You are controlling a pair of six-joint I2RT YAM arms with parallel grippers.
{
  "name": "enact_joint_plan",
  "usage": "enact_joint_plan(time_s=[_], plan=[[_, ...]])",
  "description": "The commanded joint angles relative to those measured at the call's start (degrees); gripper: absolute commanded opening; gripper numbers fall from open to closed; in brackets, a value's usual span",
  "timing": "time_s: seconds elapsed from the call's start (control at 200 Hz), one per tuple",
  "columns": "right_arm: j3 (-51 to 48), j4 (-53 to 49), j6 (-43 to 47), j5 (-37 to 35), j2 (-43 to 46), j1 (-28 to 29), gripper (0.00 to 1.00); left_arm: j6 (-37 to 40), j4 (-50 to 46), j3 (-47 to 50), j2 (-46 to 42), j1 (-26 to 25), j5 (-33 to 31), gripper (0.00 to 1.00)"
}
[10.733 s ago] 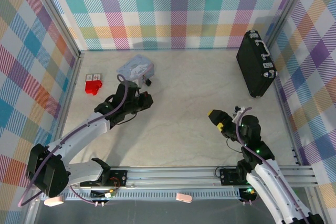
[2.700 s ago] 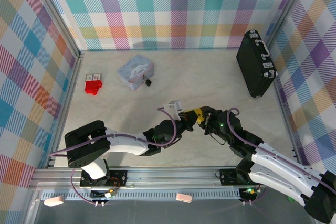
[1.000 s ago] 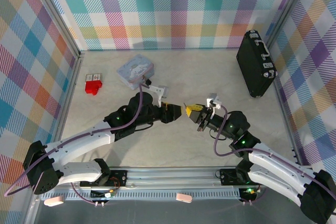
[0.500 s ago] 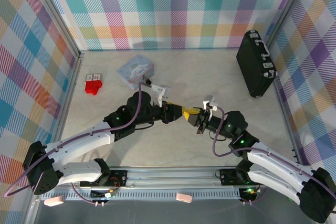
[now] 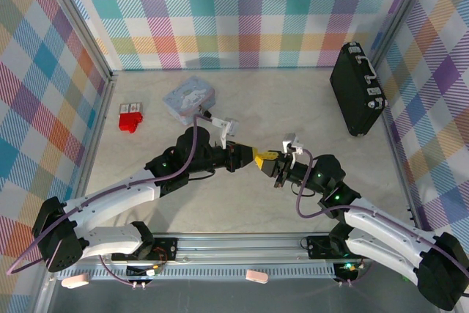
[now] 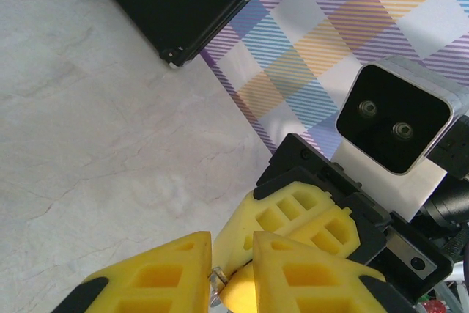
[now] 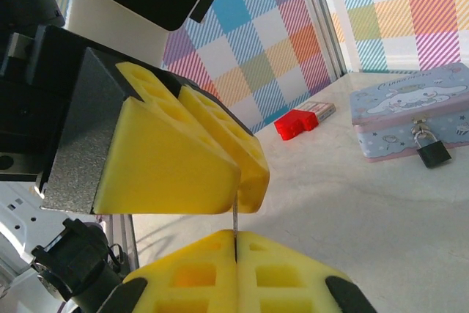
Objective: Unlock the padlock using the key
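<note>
**Yellow fingertips meet at mid-table; padlock hangs on the tin**

Plaid walls (image 5: 242,12) close the table (image 5: 293,108) on its left, far and right sides, and an aluminium rail (image 5: 249,243) runs along the near edge. Most of the pale marbled top lies bare. There is free room to the far side of the two grippers and on to the right, up to the black briefcase (image 5: 357,89), which stands against the right wall. A small red block (image 5: 130,119) sits close to the left wall.

The left gripper (image 5: 254,155) and the right gripper (image 5: 271,159) face each other tip to tip near the middle of the table. The right gripper's pads are pressed together on the key (image 7: 235,226), whose thin metal edge rises from the seam between them. The left gripper's pads stand at a narrow gap around the key's other end. Whether they actually pinch it cannot be told.

The padlock (image 7: 432,152) hangs from the latch of the pale blue tin (image 7: 407,108). It is well apart from both grippers, to their far left, with the red block further left beyond the tin.
</note>
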State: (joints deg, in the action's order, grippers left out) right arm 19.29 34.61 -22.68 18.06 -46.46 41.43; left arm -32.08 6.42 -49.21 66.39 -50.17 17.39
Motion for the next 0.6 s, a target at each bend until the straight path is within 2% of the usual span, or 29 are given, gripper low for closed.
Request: enact_joint_plan(time_s=[0.0, 0.335, 0.515, 0.545, 0.595], plan=[[-0.2, 3.3, -1.2, 0.2, -0.3, 0.2, 0.00, -0.1, 3.0, 0.4, 0.5, 0.4, 2.1, 0.17], [-0.4, 4.6, -3.1, -0.4, -0.9, 0.1, 0.00, -1.4, 3.7, 0.4, 1.1, 0.4, 1.1, 0.00], [-0.3, 2.2, -4.9, -3.9, 0.0, -0.1, 0.00, -3.3, 4.4, 1.1, 1.0, 0.4, -2.7, 0.00], [-0.1, -0.4, -5.8, -5.4, 0.9, -0.2, 0.08, -3.8, 4.3, 1.3, 0.8, 0.4, -4.1, 0.00], [-0.2, -2.2, -7.1, -7.8, 2.5, -0.7, 0.27, -4.9, 4.3, 1.8, 0.4, 0.4, -6.7, 0.00]])
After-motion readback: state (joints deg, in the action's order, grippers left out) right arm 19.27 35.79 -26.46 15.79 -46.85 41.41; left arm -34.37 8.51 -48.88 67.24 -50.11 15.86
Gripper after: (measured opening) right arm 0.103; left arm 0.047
